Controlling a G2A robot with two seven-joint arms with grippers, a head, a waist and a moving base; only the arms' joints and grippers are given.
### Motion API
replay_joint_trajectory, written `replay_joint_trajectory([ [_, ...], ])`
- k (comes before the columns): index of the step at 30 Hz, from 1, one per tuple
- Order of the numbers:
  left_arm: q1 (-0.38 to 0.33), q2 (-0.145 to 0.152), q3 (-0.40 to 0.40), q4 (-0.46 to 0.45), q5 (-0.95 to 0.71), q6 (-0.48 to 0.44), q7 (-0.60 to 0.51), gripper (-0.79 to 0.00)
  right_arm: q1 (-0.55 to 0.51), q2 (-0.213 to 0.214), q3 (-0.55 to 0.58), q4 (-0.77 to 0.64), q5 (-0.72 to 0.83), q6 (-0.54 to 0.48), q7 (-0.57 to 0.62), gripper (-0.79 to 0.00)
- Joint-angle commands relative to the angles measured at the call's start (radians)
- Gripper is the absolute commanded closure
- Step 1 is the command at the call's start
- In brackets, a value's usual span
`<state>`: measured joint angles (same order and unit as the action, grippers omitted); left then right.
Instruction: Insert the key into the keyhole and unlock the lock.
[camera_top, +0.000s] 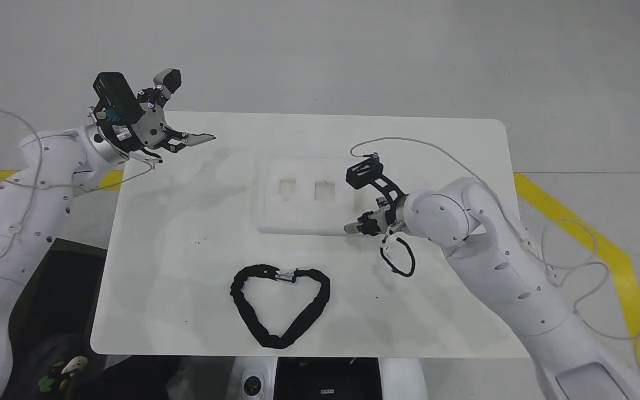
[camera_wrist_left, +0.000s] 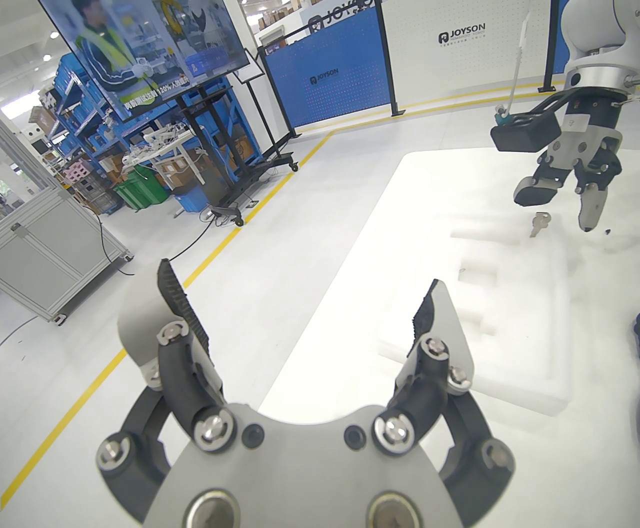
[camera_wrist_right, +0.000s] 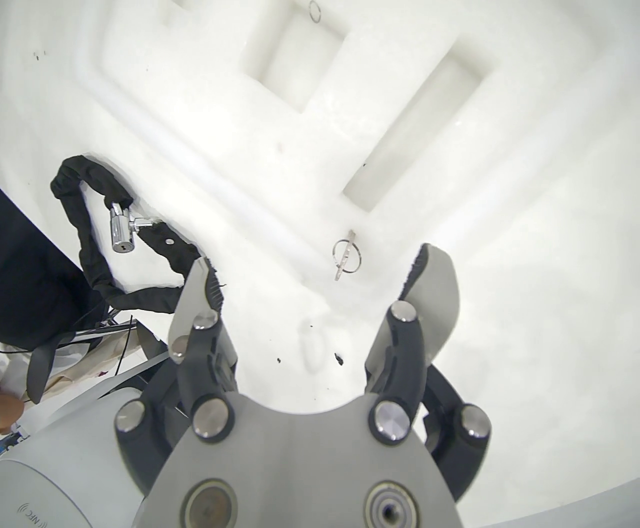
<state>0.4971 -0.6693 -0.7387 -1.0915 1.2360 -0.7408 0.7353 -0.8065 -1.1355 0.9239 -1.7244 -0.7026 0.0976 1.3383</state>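
Top and wrist views, early stage of the unlocking task. The right claw (camera_wrist_right: 317, 270) hangs over the right end of the white foam tray (camera_top: 300, 215), its fingers spread and holding nothing. The key (camera_wrist_right: 345, 255), with a thin ring through its head, stands upright in the foam just beyond the fingertips and appears apart from both. The left claw (camera_wrist_left: 300, 280) sits above the far-left corner of the counter (camera_top: 170, 260), also spread and empty, well apart from the tray.

The chain lock (camera_top: 280, 305), a black sleeved chain closed into a loop, lies on the counter near its near edge, in front of the tray. Its chrome lock cylinder (camera_wrist_right: 121, 232) joins the two chain ends, and the keyhole (camera_wrist_right: 119, 246) shows on the cylinder's end face.

Progress, as judged from this layout: no step of the task is complete. The key is not yet gripped and the chain loop is still fastened. Remaining steps are to pinch the key, lift it from the foam, carry it to the cylinder, line the blade up with the keyhole, push it in and turn it. The free left claw could steady the cylinder.
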Motion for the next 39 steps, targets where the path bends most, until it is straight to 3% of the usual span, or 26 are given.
replay_joint_trajectory([
  [1, 0.000, 0.000, 0.000, 0.000, 0.000, 0.000, 0.000, -0.785, -0.001, 0.001, 0.001, 0.002, -0.005, -0.002, 0.005, -0.428],
  [29, 0.000, 0.000, 0.000, 0.000, 0.000, 0.000, 0.000, -0.785, -0.002, -0.008, -0.019, 0.016, -0.097, 0.038, -0.018, -0.249],
  [36, 0.000, 0.000, 0.000, 0.000, 0.000, 0.000, 0.000, -0.785, -0.003, -0.012, -0.021, 0.024, -0.100, 0.041, -0.021, -0.163],
  [39, 0.000, 0.000, 0.000, 0.000, 0.000, 0.000, 0.000, -0.785, -0.002, -0.013, -0.021, 0.025, -0.101, 0.041, -0.020, -0.089],
])
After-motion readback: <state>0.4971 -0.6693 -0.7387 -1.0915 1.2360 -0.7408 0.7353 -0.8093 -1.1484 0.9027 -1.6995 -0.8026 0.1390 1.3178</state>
